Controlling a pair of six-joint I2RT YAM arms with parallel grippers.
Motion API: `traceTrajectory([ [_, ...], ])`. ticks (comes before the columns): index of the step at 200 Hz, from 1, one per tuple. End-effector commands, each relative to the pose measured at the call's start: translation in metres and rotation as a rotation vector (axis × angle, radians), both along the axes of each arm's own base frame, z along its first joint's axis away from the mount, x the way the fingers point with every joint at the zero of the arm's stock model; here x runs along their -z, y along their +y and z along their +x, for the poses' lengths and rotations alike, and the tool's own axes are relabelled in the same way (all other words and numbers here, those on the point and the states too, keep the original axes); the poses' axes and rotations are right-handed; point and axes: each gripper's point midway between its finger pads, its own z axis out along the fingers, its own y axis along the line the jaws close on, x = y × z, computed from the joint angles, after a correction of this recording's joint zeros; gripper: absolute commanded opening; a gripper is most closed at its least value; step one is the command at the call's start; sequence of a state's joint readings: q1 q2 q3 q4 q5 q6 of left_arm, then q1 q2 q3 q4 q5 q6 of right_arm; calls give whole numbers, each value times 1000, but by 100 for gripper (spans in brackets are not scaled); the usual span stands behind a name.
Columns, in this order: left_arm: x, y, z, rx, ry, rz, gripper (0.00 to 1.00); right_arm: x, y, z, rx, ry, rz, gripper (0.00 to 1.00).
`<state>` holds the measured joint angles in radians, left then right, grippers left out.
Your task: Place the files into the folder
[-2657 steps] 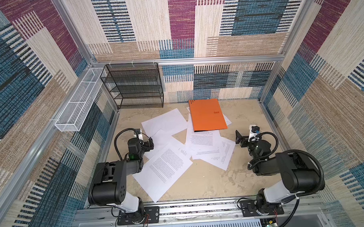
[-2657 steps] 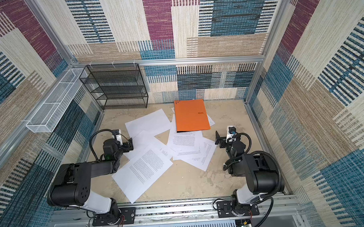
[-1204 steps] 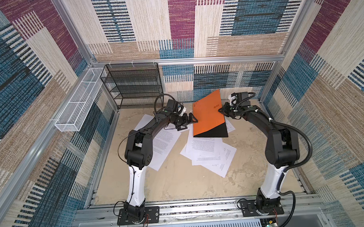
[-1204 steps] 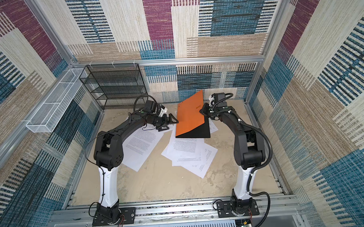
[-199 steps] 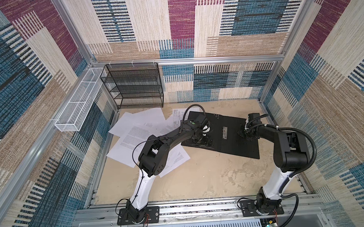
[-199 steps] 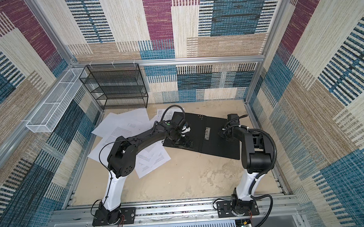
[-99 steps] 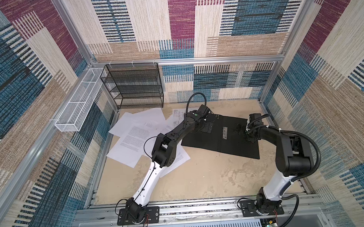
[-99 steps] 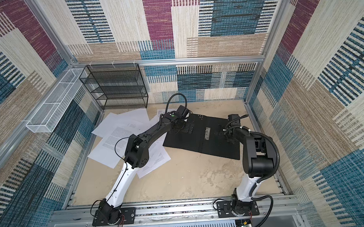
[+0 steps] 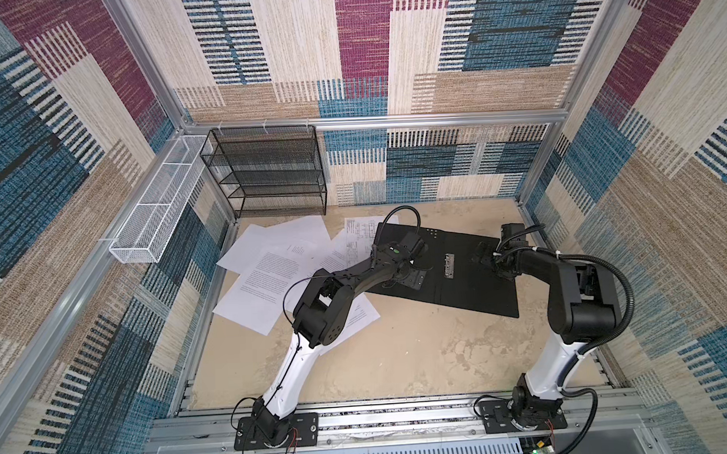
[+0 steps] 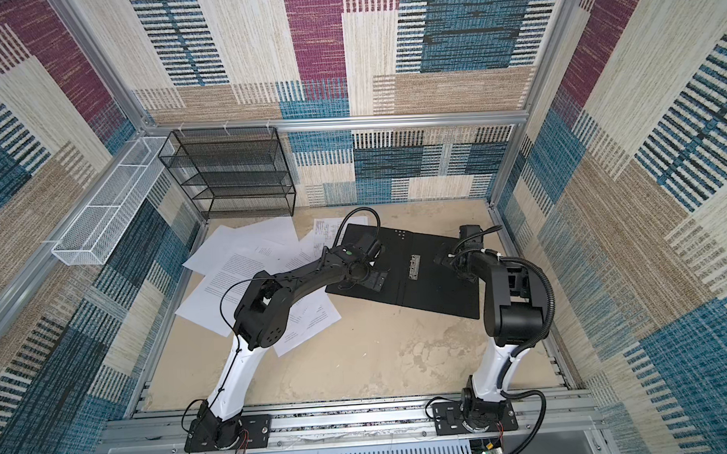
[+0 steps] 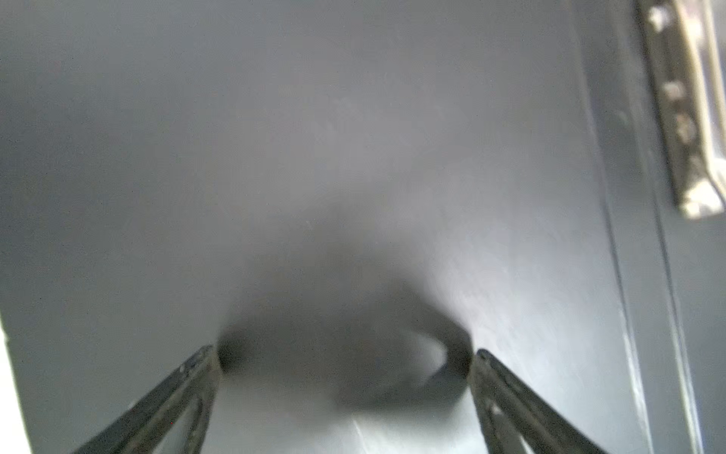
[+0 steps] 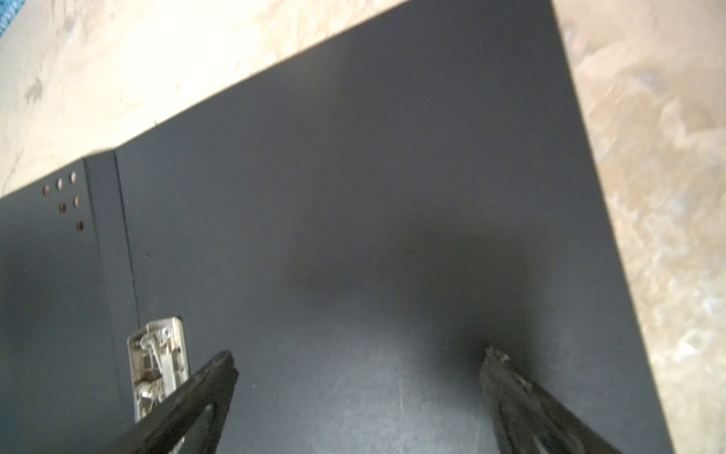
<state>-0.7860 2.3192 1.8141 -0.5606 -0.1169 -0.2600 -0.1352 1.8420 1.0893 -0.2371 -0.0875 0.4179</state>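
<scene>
The folder point(image 9: 472, 290) point(image 10: 430, 288) lies spread open on the floor, black inside up, with a metal clip point(image 9: 449, 265) point(image 12: 159, 361) at its spine. My left gripper point(image 9: 411, 278) point(image 11: 345, 353) hangs open just above the folder's left half point(image 11: 314, 137), with nothing between its fingers. My right gripper point(image 9: 485, 253) point(image 12: 359, 355) is open close over the right half point(image 12: 353, 177), also empty. The files point(image 9: 272, 277) point(image 10: 230, 278), white sheets, lie overlapping on the floor left of the folder. One printed sheet point(image 9: 360, 236) runs under the folder's far left corner.
A black wire-mesh rack point(image 9: 268, 173) stands at the back left against the wall. A white mesh basket point(image 9: 157, 214) hangs on the left rail. Patterned walls close in the back, left and right. Bare floor point(image 9: 399, 351) stretches in front of the folder.
The right gripper's jaws have spread wide. The left arm reached toward the back and has drawn in again over the folder's left half. The folder still lies open and flat.
</scene>
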Motion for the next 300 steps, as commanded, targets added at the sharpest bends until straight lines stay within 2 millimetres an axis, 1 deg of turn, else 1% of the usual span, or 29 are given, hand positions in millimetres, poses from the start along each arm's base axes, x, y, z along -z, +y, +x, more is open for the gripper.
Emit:
traceTrajectory([
  [1,42,6,-76,-5,294,22,98,18,-8,-18,39,93,31,100],
  [11,45,0,-87,2,314,4,98,18,-15,-18,53,88,39,100],
  [17,41,-4,-91,4,319,-7,98,16,-18,-16,57,78,47,100],
  [24,33,-7,-90,-3,317,-30,97,14,-19,-14,49,72,52,100],
  [33,14,-12,-83,-10,288,-78,98,12,-18,-13,39,67,52,100],
  [38,1,-15,-77,-18,273,-110,98,10,-16,-13,34,63,58,100],
  [52,-35,-13,-54,-60,255,-216,99,4,-14,-14,32,44,67,100],
  [68,-65,5,-20,-128,233,-347,100,-4,-14,-16,34,24,60,100],
  [81,-78,23,8,-157,196,-389,99,-3,-18,-17,36,33,50,100],
  [94,-83,39,34,-170,194,-415,99,2,-17,-18,31,47,60,99],
  [102,-77,45,47,-180,227,-431,99,5,-15,-18,27,51,71,99],
  [104,-79,46,50,-180,232,-437,99,5,-15,-18,27,51,73,100],
  [108,-74,51,57,-191,253,-442,99,6,-13,-18,26,51,79,100],
  [111,-75,54,62,-194,258,-449,99,6,-13,-18,25,50,83,100],
  [112,-71,55,64,-196,262,-447,100,6,-12,-18,23,50,84,100],
  [123,-67,62,79,-203,280,-471,100,8,-11,-18,20,53,94,100],
  [138,-59,69,94,-205,288,-482,100,7,-10,-17,14,52,96,100],
  [155,-48,76,104,-218,305,-481,100,5,-9,-16,9,49,99,100],
  [175,-36,74,105,-205,343,-504,99,6,-9,-16,3,53,96,100],
  [200,-28,66,94,-181,398,-532,98,9,-7,-16,-7,57,105,100],
  [205,-31,62,88,-163,421,-557,98,10,-7,-16,-9,60,106,100],
  [218,-33,58,80,-150,433,-574,97,13,-6,-15,-17,65,115,100],
  [231,-41,54,72,-137,443,-612,95,17,-4,-15,-25,72,123,100],
  [248,-48,55,62,-137,456,-637,94,22,-3,-15,-27,82,127,100],
  [257,-56,55,58,-138,449,-665,94,24,-2,-16,-29,83,134,100],
  [275,-70,53,47,-133,457,-711,94,30,2,-20,-33,95,159,100],
  [300,-77,53,28,-133,469,-728,94,32,11,-34,-36,97,195,100],
])
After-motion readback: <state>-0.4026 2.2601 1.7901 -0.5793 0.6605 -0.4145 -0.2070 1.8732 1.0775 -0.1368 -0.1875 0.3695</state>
